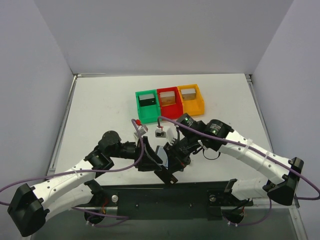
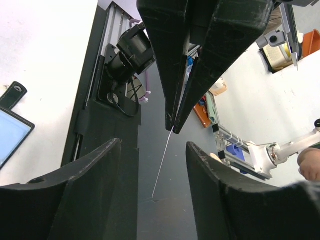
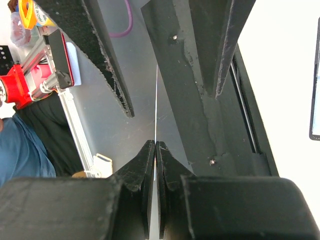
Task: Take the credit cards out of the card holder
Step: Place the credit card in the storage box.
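Note:
My right gripper point(image 3: 156, 147) is shut on a thin black card point(image 3: 156, 100), seen edge-on in the right wrist view. In the left wrist view the same card point(image 2: 162, 162) hangs from the right gripper's closed fingertips point(image 2: 175, 127), and its free end lies between my left gripper's point(image 2: 152, 145) spread fingers without touching them. The black card holder point(image 2: 12, 132) lies open on the table with a light-blue face showing. It also shows at the right wrist view's right edge point(image 3: 316, 100). In the top view both grippers, left point(image 1: 152, 162) and right point(image 1: 172, 157), meet above the holder point(image 1: 169, 176).
Green point(image 1: 147, 106), red point(image 1: 169, 102) and orange point(image 1: 191, 99) bins stand in a row at the back centre. The black base rail point(image 1: 165, 197) runs along the near table edge just in front of the holder. Purple cables loop over both arms.

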`<state>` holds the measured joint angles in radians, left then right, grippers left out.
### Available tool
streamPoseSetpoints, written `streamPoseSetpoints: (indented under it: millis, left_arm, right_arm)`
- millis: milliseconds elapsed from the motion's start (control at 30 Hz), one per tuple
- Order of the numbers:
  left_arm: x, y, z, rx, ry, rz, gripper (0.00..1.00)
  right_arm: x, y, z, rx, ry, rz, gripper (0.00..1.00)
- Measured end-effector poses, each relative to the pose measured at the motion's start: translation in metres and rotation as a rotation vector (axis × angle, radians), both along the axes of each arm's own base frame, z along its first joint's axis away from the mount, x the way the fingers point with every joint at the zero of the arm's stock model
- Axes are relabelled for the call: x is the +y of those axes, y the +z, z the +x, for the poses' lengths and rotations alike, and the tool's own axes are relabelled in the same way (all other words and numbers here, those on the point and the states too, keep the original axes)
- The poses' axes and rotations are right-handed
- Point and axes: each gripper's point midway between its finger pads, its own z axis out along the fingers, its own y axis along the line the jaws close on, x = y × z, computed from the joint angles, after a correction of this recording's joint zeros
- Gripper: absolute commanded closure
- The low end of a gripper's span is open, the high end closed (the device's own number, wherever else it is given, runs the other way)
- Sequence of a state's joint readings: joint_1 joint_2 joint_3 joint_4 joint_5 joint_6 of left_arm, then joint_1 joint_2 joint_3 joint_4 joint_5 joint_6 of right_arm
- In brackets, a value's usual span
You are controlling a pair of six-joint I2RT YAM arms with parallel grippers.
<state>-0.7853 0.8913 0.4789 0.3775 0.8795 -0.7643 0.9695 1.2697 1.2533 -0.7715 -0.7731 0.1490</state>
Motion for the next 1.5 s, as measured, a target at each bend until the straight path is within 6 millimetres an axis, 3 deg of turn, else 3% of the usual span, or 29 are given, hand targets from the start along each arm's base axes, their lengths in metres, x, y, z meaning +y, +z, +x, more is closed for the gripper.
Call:
streamPoseSetpoints:
  millis: [100,167,400,533,667,733,767,833,900,1133,1500]
  left_arm:
    - [-0.001,0.0,-0.001,-0.008,-0.003,0.0,0.55]
    - [-0.001,-0.001,-0.003,-0.013,-0.01,0.0,0.6]
    - [-0.002,-0.001,-0.008,-0.012,-0.033,0.001,0.64]
    - [-0.003,-0.001,-0.013,-0.009,-0.049,-0.001,1.0]
    - [-0.003,0.002,-0.016,-0.017,-0.06,-0.011,1.0]
    - [-0.002,0.004,-0.016,-0.02,-0.06,-0.016,1.0]
    - [-0.002,0.005,-0.016,-0.021,-0.06,-0.02,1.0]
    - [-0.001,0.01,-0.016,-0.032,-0.049,-0.036,1.0]
    - [0.001,0.015,-0.015,-0.049,-0.026,-0.058,1.0]
    - [0.006,0.023,-0.007,-0.087,0.073,-0.111,1.0]
    - [0.014,0.014,0.014,-0.029,0.258,-0.191,1.0]
  right_arm:
    - [0.001,0.0,0.001,-0.002,-0.001,-0.001,1.0]
    - [0.001,0.001,0.002,-0.007,-0.003,0.0,1.0]
    - [0.002,0.001,0.004,-0.018,-0.009,-0.002,1.0]
    - [0.001,0.001,0.005,-0.023,-0.013,-0.005,1.0]
    - [0.001,0.001,0.005,-0.023,-0.017,-0.008,1.0]
    - [0.001,0.002,0.006,-0.025,-0.023,-0.007,0.88]
    - [0.002,0.003,0.007,-0.022,-0.029,-0.007,0.75]
    - [0.004,0.005,0.01,-0.022,-0.05,0.001,0.66]
    - [0.007,0.007,0.018,-0.034,-0.08,0.016,0.62]
    - [0.008,0.019,0.035,-0.047,-0.198,0.113,0.63]
    - [0.023,0.028,0.053,0.02,-0.312,0.274,0.71]
